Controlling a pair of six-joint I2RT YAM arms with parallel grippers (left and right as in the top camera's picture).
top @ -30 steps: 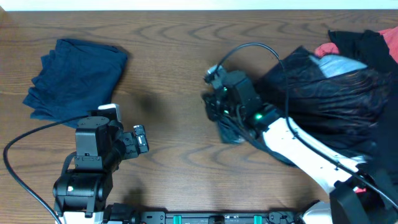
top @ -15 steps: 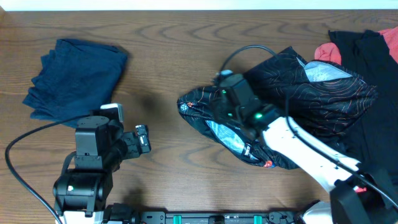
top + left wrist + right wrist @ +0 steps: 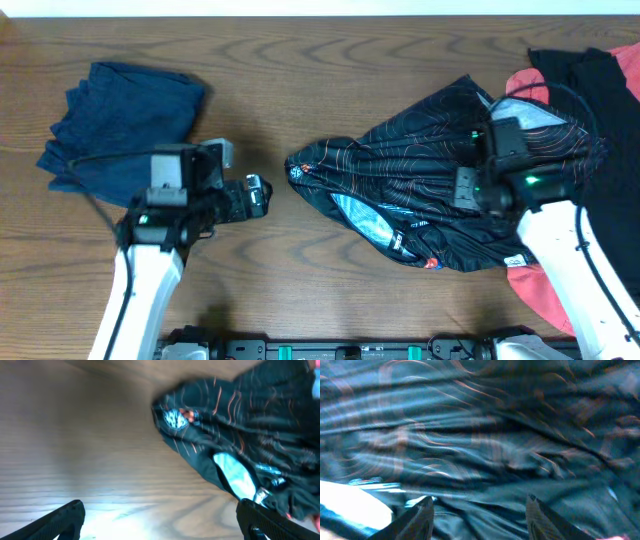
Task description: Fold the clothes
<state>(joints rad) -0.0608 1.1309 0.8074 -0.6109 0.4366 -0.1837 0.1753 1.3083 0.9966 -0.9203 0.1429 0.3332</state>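
While the overhead view takes in the whole table (image 3: 300, 60), the wrist cameras show how the fingers stand. From above, a black jersey (image 3: 420, 200) with orange contour lines lies crumpled and spread in the middle. A folded navy garment (image 3: 120, 125) sits well to the left of the jersey, and a heap of black and coral-red clothes (image 3: 600, 90) touches the jersey's right edge.

The left gripper (image 3: 258, 195) hovers just left of the jersey's left tip. In its own camera the left gripper (image 3: 160, 525) is spread wide and empty over bare wood. That view also shows a round white logo (image 3: 175, 419) at the jersey's tip and a pale blue patch (image 3: 235, 475) further in.

The right gripper (image 3: 470, 190) is above the jersey's right part. Its wrist view, blurred, fills with jersey fabric (image 3: 485, 445), and the right gripper (image 3: 480, 520) is released, fingers apart, holding nothing.

Half a second ago the right gripper was over the jersey's left-centre, and it has since drawn back to the right. The left arm, then parked far below and left of the jersey, has swung up towards its tip. A second ago the jersey was bunched up against the heap.
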